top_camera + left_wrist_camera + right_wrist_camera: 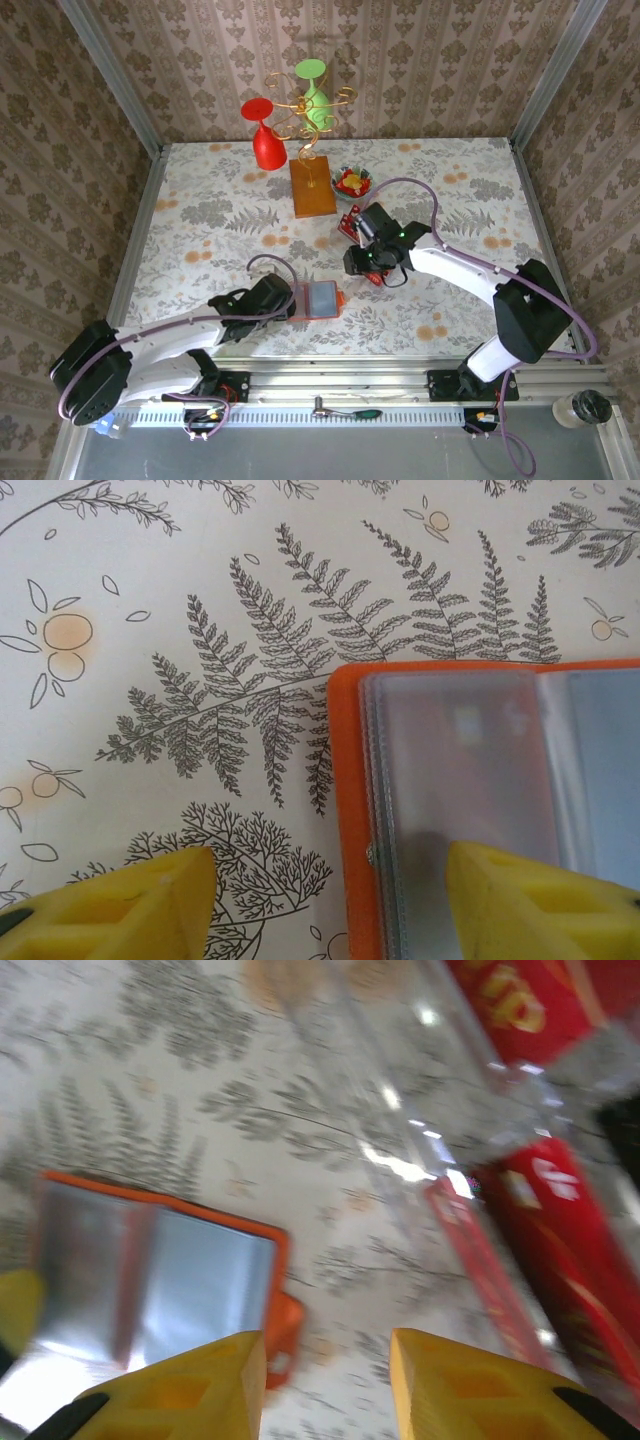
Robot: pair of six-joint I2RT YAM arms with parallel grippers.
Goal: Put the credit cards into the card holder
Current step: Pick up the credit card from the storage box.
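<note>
— Left pincer [328, 855] first: we see its yellow fingers [140, 900] spread wide, gripping nothing, one over the desk [150, 600], the other over the card holder [345, 780] and its clear sleeves.
— And its arm?
— Low, stretched along the near edge toward the middle, where the holder lies open.
— And the right pincer [328, 1338]?
— Parted and empty. We see its forearm reaching from the right edge toward the desk's centre, tilted down beside the red credit cards [560, 1240].
</note>
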